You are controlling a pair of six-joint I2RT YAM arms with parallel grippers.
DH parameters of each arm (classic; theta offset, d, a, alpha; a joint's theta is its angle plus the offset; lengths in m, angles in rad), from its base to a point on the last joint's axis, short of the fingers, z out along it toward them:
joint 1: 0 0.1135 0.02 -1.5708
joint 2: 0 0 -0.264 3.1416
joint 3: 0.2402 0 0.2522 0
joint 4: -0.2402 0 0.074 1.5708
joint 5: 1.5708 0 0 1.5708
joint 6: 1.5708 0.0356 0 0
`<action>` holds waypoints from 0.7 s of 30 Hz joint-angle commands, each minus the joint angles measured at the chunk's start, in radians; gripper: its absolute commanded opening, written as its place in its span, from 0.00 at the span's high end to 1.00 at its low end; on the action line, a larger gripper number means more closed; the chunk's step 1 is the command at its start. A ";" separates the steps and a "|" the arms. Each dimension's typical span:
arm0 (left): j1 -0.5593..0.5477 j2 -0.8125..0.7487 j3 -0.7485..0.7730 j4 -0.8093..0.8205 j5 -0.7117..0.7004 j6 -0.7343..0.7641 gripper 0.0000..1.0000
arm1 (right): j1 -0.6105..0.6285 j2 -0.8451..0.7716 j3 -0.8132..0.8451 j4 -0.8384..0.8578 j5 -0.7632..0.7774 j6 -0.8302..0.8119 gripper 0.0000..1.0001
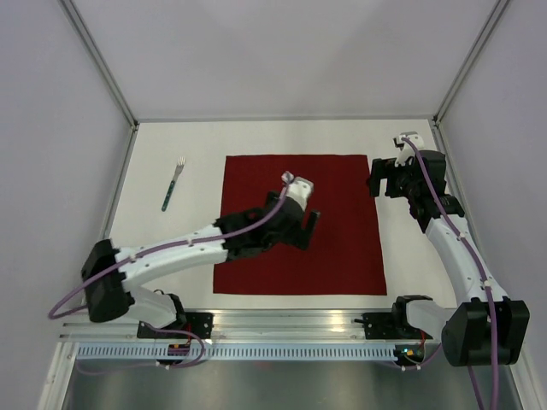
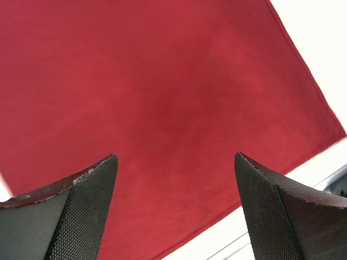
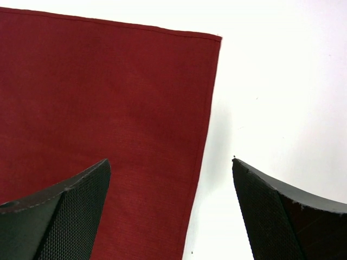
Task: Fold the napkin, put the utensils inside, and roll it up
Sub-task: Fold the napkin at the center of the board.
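The maroon napkin [image 1: 342, 248] lies flat and unfolded in the middle of the white table. The fork [image 1: 173, 184], with silver tines and a dark handle, lies to its left, apart from the cloth. My left gripper [image 1: 307, 227] hovers over the napkin's middle, open and empty. In the left wrist view the napkin [image 2: 162, 81] fills the frame between the spread jaws of that gripper [image 2: 176, 157]. My right gripper [image 1: 376, 180] is open and empty at the napkin's right edge, near its far right corner. In the right wrist view the napkin's edge [image 3: 201, 141] runs between the jaws of that gripper [image 3: 171, 161].
The white table [image 1: 171, 256] is walled by pale panels on the left, back and right. A metal rail [image 1: 282, 348] with both arm bases runs along the near edge. The fork lies near the left wall.
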 commanded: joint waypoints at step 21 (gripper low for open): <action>-0.390 0.762 0.405 0.436 0.018 0.041 0.28 | 0.001 -0.021 0.012 0.023 0.136 0.010 0.02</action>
